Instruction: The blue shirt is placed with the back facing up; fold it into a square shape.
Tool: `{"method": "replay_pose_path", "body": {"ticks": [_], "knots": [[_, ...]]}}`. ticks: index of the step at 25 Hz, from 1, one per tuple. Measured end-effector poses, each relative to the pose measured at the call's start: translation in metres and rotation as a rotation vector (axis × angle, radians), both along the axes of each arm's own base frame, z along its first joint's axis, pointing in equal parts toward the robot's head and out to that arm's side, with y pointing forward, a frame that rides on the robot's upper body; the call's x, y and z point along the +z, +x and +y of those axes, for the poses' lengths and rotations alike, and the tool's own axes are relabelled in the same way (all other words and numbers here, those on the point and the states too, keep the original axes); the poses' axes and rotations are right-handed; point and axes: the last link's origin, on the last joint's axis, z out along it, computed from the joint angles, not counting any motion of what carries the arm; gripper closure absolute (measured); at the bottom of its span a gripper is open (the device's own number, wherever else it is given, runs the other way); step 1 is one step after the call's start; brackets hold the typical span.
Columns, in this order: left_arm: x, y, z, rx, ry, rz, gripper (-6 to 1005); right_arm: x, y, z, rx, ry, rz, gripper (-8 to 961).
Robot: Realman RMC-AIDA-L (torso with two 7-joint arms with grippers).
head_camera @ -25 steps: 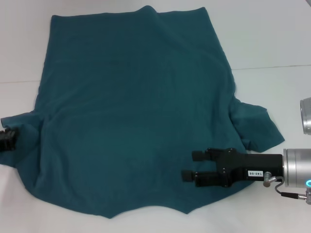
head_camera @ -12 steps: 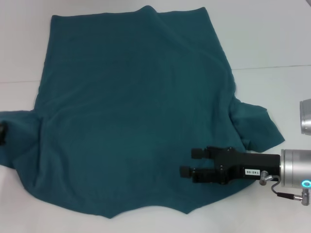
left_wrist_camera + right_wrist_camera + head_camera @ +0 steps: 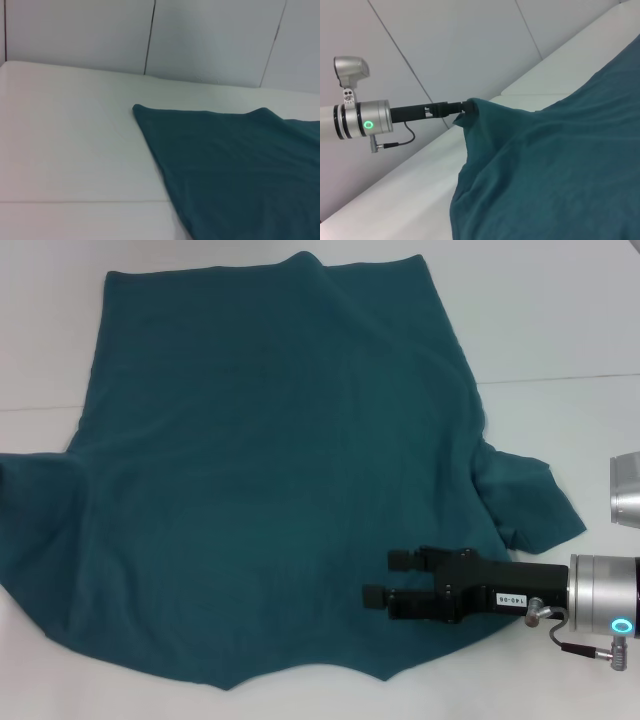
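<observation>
Blue shirt [image 3: 280, 470] lies flat on table [image 3: 560, 330], left gripper [image 3: 462, 111] clamped on its sleeve, right gripper [image 3: 385, 578] jaws apart above the shoulder; best lower squarely, pinch one layer.

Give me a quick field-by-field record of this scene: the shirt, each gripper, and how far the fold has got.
shirt: blue shirt spread over the white table, plain side up
left gripper: shut on the shirt's left sleeve, holding it lifted off the table; out of frame in the head view
right gripper: over the shirt's near right part, fingers apart, holding nothing
right sleeve: lies flat, pointing outward
fold progress: no fold laid yet; shirt not square
</observation>
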Motion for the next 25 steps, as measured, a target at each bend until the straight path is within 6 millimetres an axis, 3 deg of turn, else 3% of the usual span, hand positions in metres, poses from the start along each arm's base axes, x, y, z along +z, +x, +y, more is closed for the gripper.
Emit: {"method": "replay_pose_path", "body": {"ticks": [11,20,25], "knots": [[0.005,0.014,-0.002,-0.055,-0.039,-0.049,990,0.0,-0.001,0.002,-0.002,0.008,0.0,29],[-0.008,0.045,-0.006,-0.155,-0.137,-0.243,987,0.0,-0.001,0.003,0.004,0.015,-0.007,29],[-0.028,0.059,-0.003,-0.175,-0.147,-0.427,985,0.0,0.0,0.003,0.012,0.02,-0.012,29]]}}
